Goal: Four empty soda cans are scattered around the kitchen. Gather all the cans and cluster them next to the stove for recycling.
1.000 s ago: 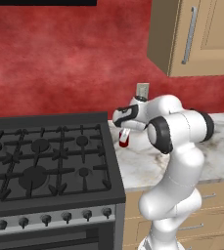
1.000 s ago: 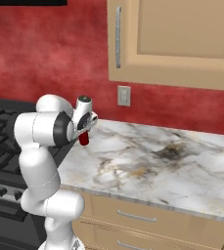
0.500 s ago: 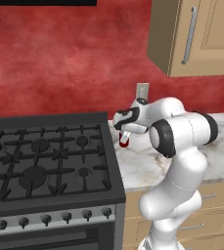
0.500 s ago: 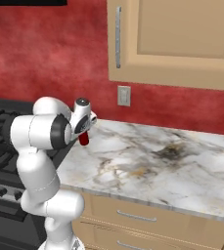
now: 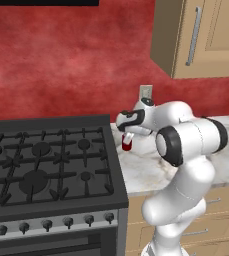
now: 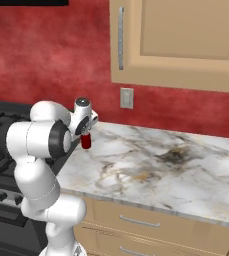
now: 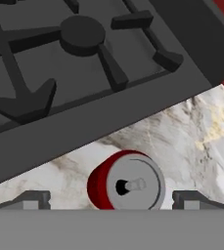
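The small red cylindrical soda can with a silver top (image 7: 126, 186) stood upright on the marbled white surface (image 6: 151, 165), just right of the wide black gas stove (image 5: 41, 170). The gripper (image 7: 111, 199) hung directly above, released, fingers wide either side; the can's long axis pointed up at it.

Red can (image 7: 125, 187) silver metal top; marble counter (image 7: 196, 141) glossy

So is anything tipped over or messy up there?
No, nothing stands out. The red can stands upright on the marble counter right beside the stove, and the open gripper sits over it. No spills or dents show.
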You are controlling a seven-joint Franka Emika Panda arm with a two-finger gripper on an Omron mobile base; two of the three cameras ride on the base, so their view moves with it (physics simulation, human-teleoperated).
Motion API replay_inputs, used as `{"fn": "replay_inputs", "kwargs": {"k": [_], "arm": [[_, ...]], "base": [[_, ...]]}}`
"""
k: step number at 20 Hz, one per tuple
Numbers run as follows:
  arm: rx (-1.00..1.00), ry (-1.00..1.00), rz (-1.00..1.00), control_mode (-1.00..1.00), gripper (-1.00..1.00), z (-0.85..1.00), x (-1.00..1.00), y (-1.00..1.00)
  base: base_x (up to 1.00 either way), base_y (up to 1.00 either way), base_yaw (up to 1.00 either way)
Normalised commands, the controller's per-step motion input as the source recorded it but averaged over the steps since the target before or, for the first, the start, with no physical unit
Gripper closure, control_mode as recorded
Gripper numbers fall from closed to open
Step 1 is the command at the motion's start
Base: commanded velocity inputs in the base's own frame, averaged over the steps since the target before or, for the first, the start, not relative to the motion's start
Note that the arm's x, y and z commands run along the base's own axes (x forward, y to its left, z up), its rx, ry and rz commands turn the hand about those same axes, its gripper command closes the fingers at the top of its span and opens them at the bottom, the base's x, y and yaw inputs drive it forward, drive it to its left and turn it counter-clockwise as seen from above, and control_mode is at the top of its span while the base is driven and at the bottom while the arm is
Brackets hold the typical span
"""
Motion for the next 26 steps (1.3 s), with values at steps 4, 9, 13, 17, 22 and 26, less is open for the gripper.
{"fn": "replay_inputs", "kwargs": {"k": [4, 9, 13, 17, 22, 26], "arm": [[0.0, 0.0, 0.0, -1.0, -1.0, 0.33, -0.11, 0.0], [0.0, 0.0, 0.0, -1.0, -1.0, 0.34, -0.28, 0.0], [0.0, 0.0, -0.04, -1.0, -1.0, 0.28, -0.46, 0.0], [0.0, 0.0, -0.12, -1.0, -1.0, 0.29, -0.61, 0.0], [0.0, 0.0, -0.2, -1.0, -1.0, 0.31, -0.63, 0.0], [0.02, 0.0, -0.22, -1.0, -1.0, 0.3, -0.69, 0.0]], "base": [[0.0, 0.0, 0.0], [0.0, 0.0, 0.0], [0.0, 0.0, 0.0], [0.0, 0.0, 0.0], [0.0, 0.0, 0.0], [0.0, 0.0, 0.0]]}}
